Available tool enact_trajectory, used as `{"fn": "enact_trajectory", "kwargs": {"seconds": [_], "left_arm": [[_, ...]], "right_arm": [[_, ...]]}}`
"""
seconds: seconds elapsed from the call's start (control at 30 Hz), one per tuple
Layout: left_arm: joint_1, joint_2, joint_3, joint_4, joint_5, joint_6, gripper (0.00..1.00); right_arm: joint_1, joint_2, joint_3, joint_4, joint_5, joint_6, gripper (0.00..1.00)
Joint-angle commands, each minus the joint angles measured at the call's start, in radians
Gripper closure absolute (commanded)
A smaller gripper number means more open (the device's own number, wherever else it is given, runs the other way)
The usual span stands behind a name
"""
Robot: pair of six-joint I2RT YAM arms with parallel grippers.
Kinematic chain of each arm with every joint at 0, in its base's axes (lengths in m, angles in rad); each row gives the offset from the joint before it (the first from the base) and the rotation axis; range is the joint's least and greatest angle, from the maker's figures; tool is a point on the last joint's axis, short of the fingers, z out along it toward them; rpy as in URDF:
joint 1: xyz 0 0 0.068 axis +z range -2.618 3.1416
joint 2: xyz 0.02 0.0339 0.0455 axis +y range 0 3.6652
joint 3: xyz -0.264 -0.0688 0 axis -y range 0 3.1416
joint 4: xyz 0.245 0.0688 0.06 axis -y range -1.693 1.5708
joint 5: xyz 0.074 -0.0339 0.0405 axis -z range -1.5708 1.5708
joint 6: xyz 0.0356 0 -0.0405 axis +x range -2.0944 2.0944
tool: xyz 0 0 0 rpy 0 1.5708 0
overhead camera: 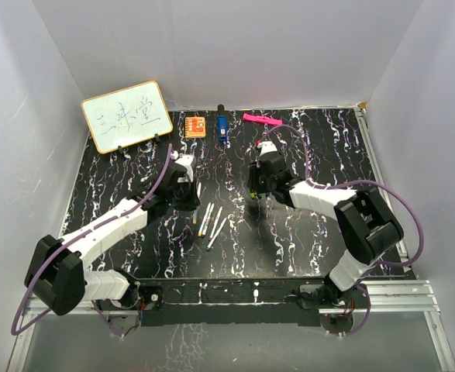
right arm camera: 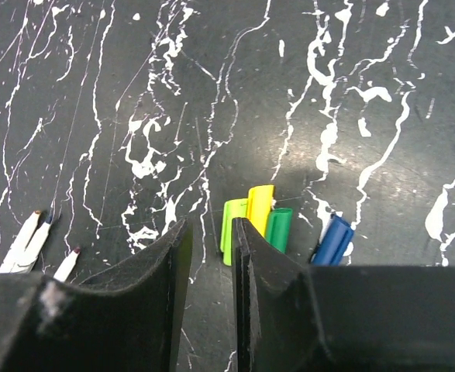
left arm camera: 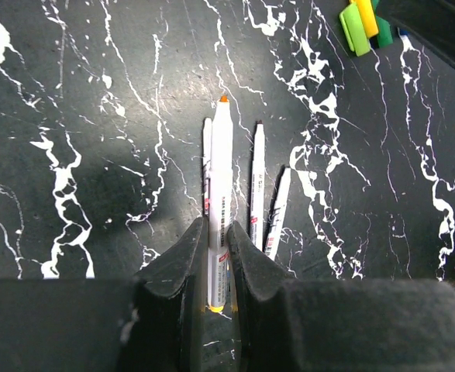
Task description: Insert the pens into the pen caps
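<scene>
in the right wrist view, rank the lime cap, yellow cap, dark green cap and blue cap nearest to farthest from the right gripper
1. lime cap, right against the right gripper, on its right side
2. yellow cap, next along to the right
3. dark green cap, further right
4. blue cap, far right, apart from the others

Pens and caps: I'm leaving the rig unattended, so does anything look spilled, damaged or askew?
Nothing stands out. Loose pens lie side by side, the caps cluster together, and the left gripper is shut on an orange-tipped pen.
</scene>
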Motion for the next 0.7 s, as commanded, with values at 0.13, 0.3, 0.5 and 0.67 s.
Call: {"fn": "enact_trajectory", "kwargs": {"seconds": [0.13, 0.3, 0.5, 0.67], "left_arm": [[-0.012, -0.067, -0.096, 0.17, 0.123, -0.007, 1.0], [-0.015, -0.079, -0.126, 0.212, 0.168, -0.003, 1.0], [-0.016, -0.058, -0.13, 0.202, 0.177, 0.001, 1.0], [-0.018, -0.048, -0.126, 0.205, 0.181, 0.001, 1.0]], "right_arm": [[0.059, 0.067, 0.089, -0.017, 0.078, -0.023, 0.77], [0.06, 0.096, 0.107, -0.03, 0.123, -0.017, 0.77], [0.061, 0.123, 0.116, -0.046, 0.172, -0.013, 0.77], [0.061, 0.144, 0.121, -0.054, 0.181, -0.009, 0.76]]}}
